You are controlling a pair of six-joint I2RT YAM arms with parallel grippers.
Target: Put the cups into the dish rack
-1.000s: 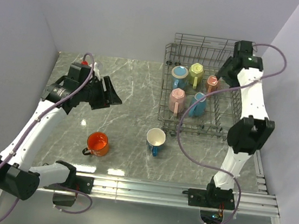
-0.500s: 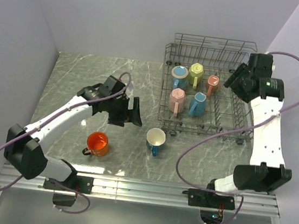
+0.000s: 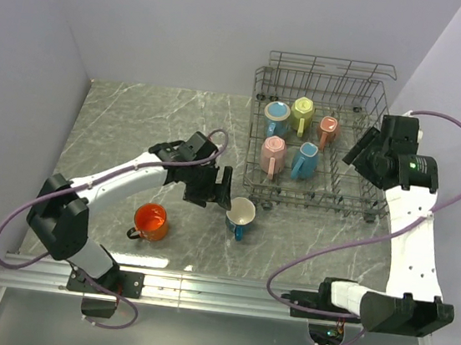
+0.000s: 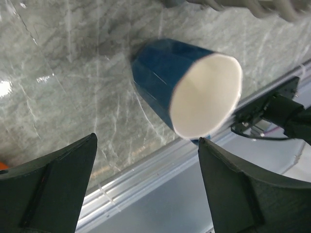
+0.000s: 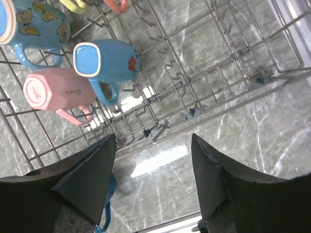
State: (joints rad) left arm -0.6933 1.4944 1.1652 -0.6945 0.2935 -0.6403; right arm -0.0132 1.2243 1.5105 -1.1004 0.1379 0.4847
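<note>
Dark blue cup (image 3: 241, 213) stands upright, mouth up, on worktop (image 3: 136, 119), just in front of dish rack (image 3: 332, 63). Left gripper (image 3: 221, 190), jaws wide & empty, sits just left of it, cup lined up ahead btwn fingers. Right gripper (image 3: 358, 151), wide & empty, hangs over rack's rt side, so left arm is nearer.

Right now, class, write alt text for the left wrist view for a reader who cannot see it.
A dark blue mug, white inside, sits on the grey marble table, mouth toward the camera. The open left hand flanks it without touching.
</note>
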